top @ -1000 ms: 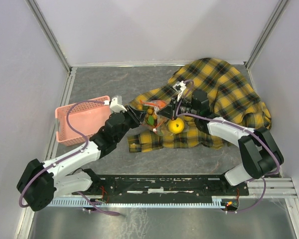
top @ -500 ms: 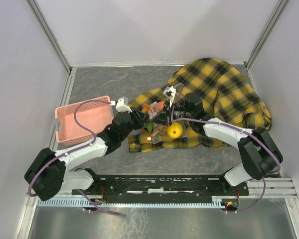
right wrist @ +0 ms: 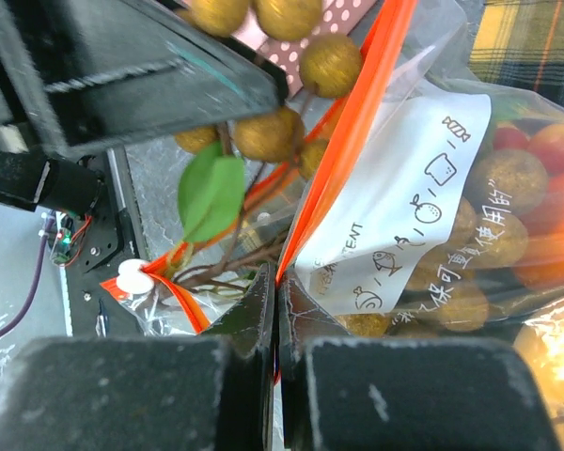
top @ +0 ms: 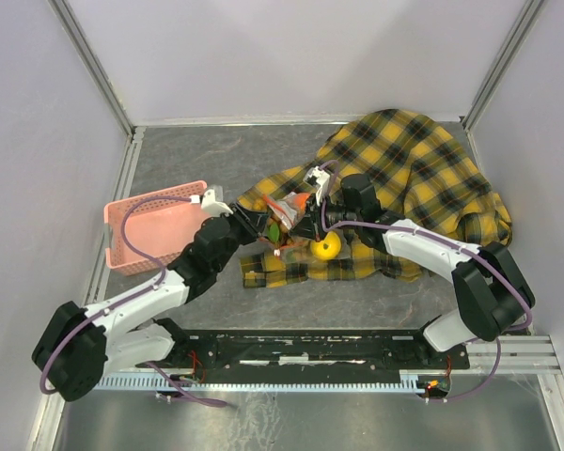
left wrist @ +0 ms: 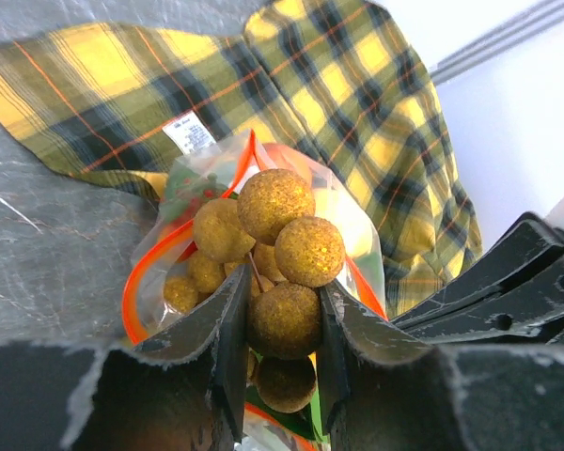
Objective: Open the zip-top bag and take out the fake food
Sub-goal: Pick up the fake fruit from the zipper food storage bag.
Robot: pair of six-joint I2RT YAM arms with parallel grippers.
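Observation:
The zip-top bag (top: 291,209) lies on the plaid cloth between both grippers, its orange-rimmed mouth (left wrist: 141,282) held wide. My left gripper (left wrist: 282,282) is shut on a tan-brown grape bunch (left wrist: 284,319) of the fake food, which sticks out of the mouth with its green leaf (right wrist: 211,193). My right gripper (right wrist: 276,277) is shut on the bag's orange zip strip (right wrist: 357,122), beside the white label (right wrist: 395,207). More fake food (right wrist: 536,150) shows through the plastic. From above, the left gripper (top: 261,225) and right gripper (top: 305,218) nearly meet. A yellow fruit (top: 327,246) lies on the cloth.
The yellow-black plaid cloth (top: 423,178) covers the right half of the grey table. A pink basket (top: 155,225) stands at the left, close beside my left arm. White walls close in the table on three sides.
My right gripper has shifted nearer with the bag's edge. The left gripper pushed in, then drew back a little, still holding the grape bunch. The yellow fruit rolled slightly nearer.

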